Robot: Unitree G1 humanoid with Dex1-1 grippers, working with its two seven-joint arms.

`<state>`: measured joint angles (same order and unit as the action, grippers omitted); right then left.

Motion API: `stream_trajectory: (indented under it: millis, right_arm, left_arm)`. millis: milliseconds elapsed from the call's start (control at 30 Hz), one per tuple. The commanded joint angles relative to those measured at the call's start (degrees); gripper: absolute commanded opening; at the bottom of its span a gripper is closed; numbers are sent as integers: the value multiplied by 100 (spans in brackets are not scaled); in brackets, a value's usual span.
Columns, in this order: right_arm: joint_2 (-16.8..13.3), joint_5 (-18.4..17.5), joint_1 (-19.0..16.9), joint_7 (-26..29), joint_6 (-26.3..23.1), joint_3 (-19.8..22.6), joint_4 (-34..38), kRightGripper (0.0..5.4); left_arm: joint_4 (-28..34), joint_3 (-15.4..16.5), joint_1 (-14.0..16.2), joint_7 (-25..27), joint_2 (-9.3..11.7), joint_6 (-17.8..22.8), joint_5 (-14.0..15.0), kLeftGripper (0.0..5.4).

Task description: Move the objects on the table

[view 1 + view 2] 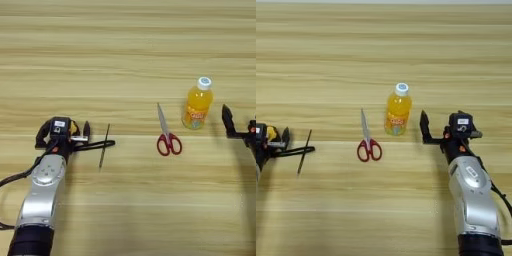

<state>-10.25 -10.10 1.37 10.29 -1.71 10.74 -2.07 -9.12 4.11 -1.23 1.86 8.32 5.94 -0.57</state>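
Your left pincer [95, 137] gapes over the thin rod [104, 145], gripping nothing; right pincer [425, 131] open beside the orange-drink bottle [398, 111]; scissors [368, 142] untouched.

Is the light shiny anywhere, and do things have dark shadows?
Left eye view: the orange-drink bottle glows with light through it, and the red-handled scissors cast almost no shadow. Right eye view: the right arm has a soft shine on its silver shell.

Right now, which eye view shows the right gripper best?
The right eye view: the right gripper shows whole with its silver forearm, beside the orange-drink bottle without touching it. The left eye view catches only one black finger at the picture's right edge, the rest cut off.
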Motion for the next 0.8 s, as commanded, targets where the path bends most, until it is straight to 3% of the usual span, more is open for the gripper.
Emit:
stream_trajectory:
  millis: [33,233,467,800]
  right_arm:
    - [-25,-14,59,-12,-53,17,14,540]
    - [-24,-11,59,-13,-46,16,11,540]
    - [-16,-14,40,-21,-54,13,48,540]
    - [-36,-26,30,-7,-83,24,84,540]
  left_arm:
    - [269,-44,32,76,-51,-137,52,540]
    - [515,-133,158,82,-120,-122,21,540]
    - [1106,-411,489,69,-213,198,-57,540]
    - [2295,-1115,1203,1,-437,910,-344,540]
